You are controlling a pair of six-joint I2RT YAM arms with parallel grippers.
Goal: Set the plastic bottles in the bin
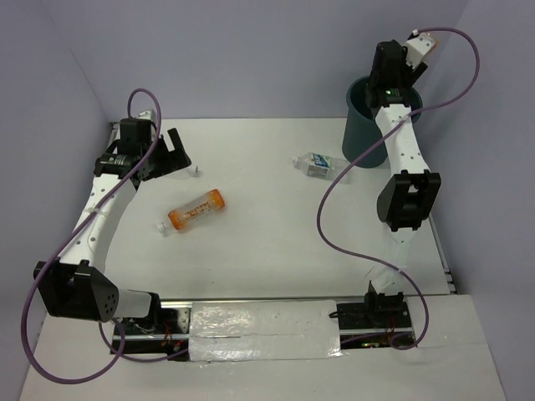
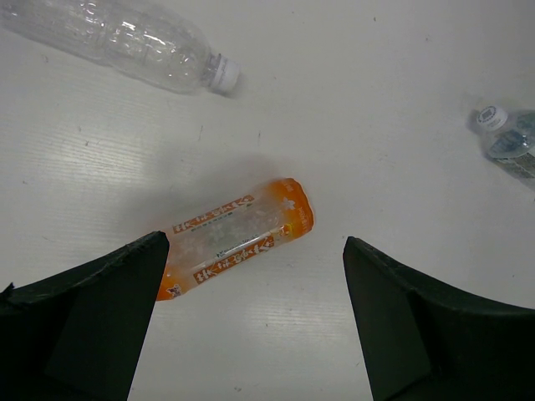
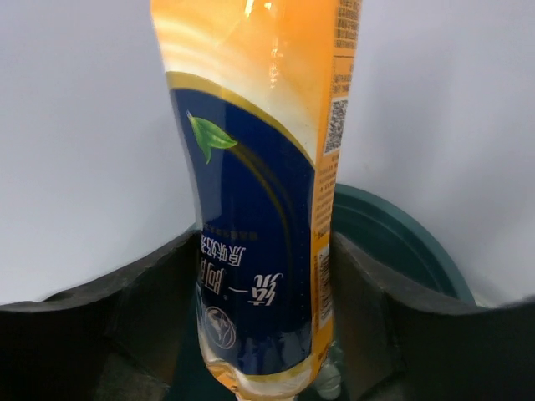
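Observation:
My right gripper point(image 3: 266, 242) hangs over the dark teal bin point(image 1: 361, 125), opening around an orange bottle point(image 3: 259, 167) with a dark blue label that hangs upright between its fingers. The bin's rim point(image 3: 401, 234) shows right behind and below this bottle. My left gripper point(image 2: 255, 241) stands wide open above the table with nothing between its fingers. A second orange bottle point(image 2: 238, 238) lies on its side just beyond it, also seen from above point(image 1: 196, 209). A clear unlabelled bottle point(image 2: 125, 42) lies further off. A clear bottle with a blue-white label point(image 1: 316, 164) lies left of the bin.
The white table point(image 1: 267, 251) is walled at the back and on the left. A purple cable point(image 1: 334, 200) loops from the right arm over the table near the labelled clear bottle. The arm bases stand on a taped strip point(image 1: 267, 330) at the near edge.

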